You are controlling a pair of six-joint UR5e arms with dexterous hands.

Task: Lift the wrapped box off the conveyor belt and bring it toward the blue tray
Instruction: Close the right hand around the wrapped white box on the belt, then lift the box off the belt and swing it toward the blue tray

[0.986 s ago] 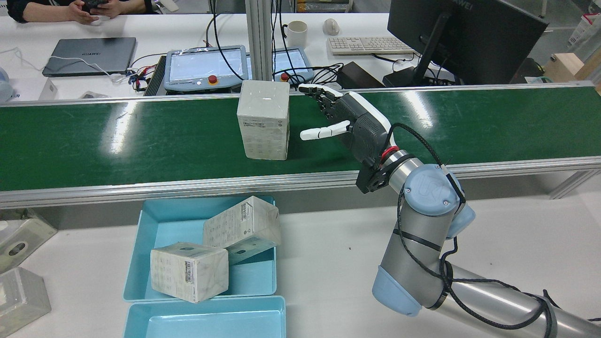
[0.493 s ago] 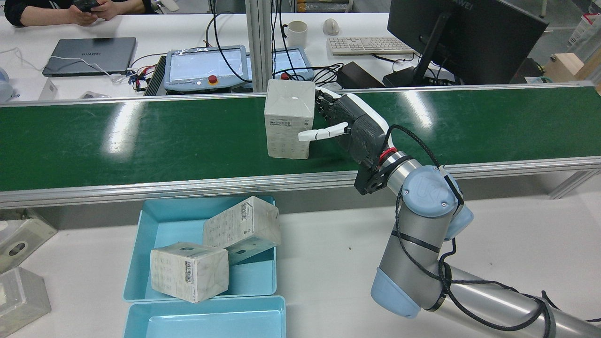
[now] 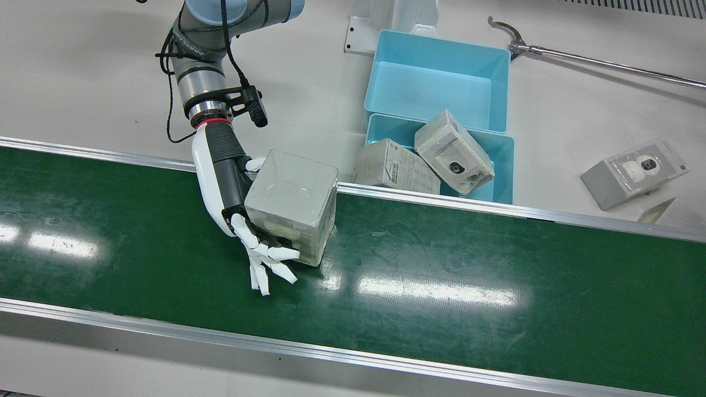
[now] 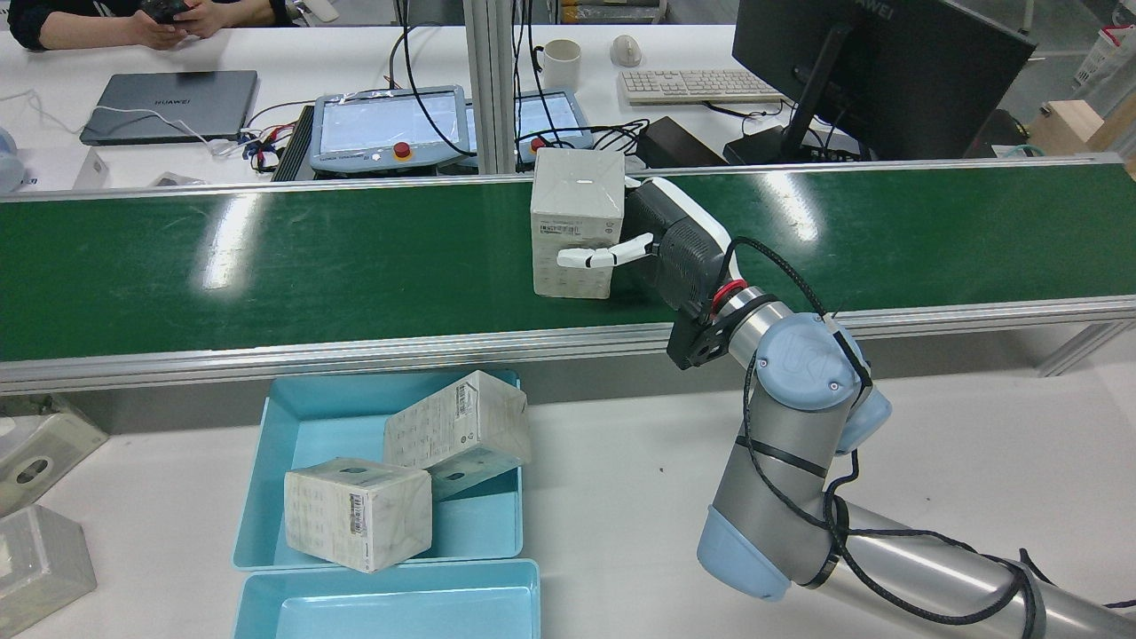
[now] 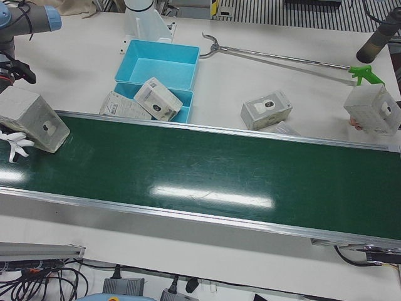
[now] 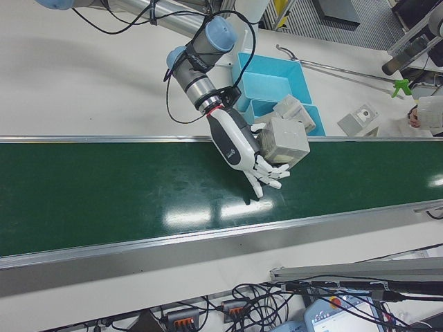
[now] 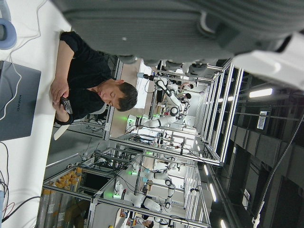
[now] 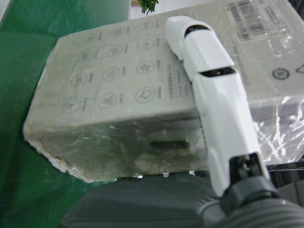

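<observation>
The wrapped box (image 4: 577, 222) stands upright on the green conveyor belt (image 4: 266, 266), with the right hand (image 4: 661, 240) pressed against its side. The palm lies flat on one face; one finger (image 8: 209, 90) reaches across the printed face toward the robot, while the others (image 3: 265, 264) splay out past the box's far side over the belt. The hand cups the box rather than clenching it. The blue tray (image 4: 293, 426) sits on the worktop (image 4: 621, 479) below the belt's near rail, holding two similar boxes (image 4: 359, 510). The left hand does not appear in any view but its own.
</observation>
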